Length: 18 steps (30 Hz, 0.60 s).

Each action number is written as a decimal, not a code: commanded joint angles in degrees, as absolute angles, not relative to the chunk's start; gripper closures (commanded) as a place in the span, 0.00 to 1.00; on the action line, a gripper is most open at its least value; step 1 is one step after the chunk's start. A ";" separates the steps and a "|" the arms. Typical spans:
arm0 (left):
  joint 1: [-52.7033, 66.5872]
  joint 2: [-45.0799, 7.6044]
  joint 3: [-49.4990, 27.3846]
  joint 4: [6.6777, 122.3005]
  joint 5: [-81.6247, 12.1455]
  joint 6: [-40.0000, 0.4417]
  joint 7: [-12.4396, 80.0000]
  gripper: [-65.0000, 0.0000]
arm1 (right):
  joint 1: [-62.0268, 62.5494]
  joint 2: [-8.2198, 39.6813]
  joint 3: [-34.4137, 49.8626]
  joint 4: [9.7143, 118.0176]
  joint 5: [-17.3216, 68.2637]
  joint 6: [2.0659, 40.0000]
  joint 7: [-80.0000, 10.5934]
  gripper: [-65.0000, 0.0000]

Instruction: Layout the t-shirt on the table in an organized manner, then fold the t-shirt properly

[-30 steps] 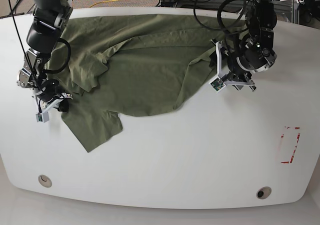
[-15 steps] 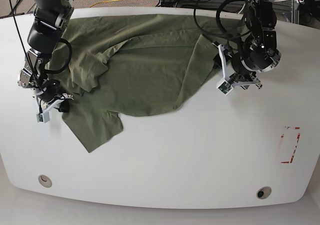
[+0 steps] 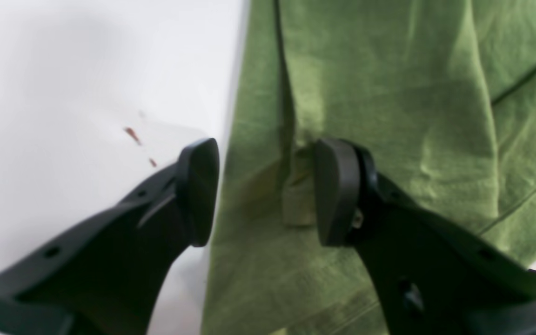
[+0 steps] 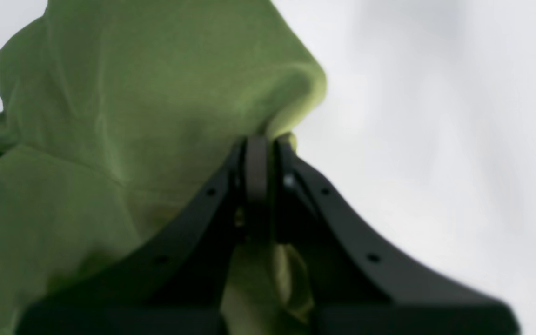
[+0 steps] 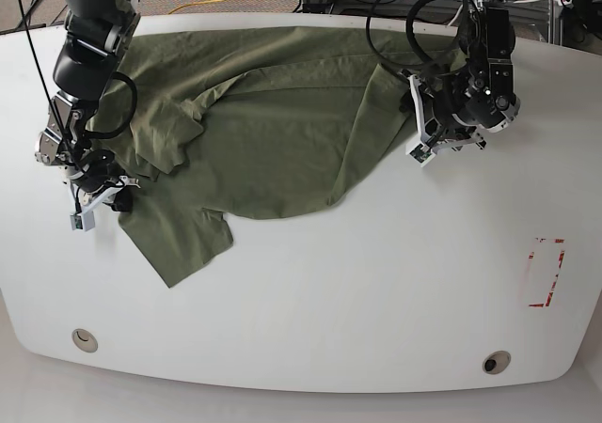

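White and glossy, the surface (image 5: 310, 291) fills the base view, with a red tape rectangle (image 5: 546, 273) near one edge and two grommet holes (image 5: 496, 361) along the near side. The shirt (image 5: 263, 132) lies spread and wrinkled over the far half, one sleeve trailing toward the near side by the right arm.

From the base view both tools are small and partly hidden by their arms. The wrist views settle it. The left tool (image 3: 265, 190) is open wide: one finger (image 3: 198, 186) sits over bare white beside the shirt's edge, the other (image 3: 335, 186) over the green cloth, with the hem and a small folded tab between them, not pinched. The right tool (image 4: 258, 158) is closed tight on a pinch of shirt, and the cloth rises in a peak from its tips.

The left arm (image 5: 470, 85) reaches in from the far edge and bends down at the shirt's side. The right arm (image 5: 85, 56) comes down the opposite side, its wrist low at the shirt's edge near the trailing sleeve.
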State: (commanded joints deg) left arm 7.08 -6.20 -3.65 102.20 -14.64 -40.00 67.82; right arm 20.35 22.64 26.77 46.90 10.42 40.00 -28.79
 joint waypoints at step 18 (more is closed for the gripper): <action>6.90 -6.46 -3.65 102.02 -18.95 -40.00 70.99 0.53 | 20.35 22.64 26.77 46.90 10.42 40.00 -28.79 0.98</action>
State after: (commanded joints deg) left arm 6.90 -6.46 -3.65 102.02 -18.95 -40.00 70.99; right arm 20.35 22.64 26.77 46.90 10.42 40.00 -28.79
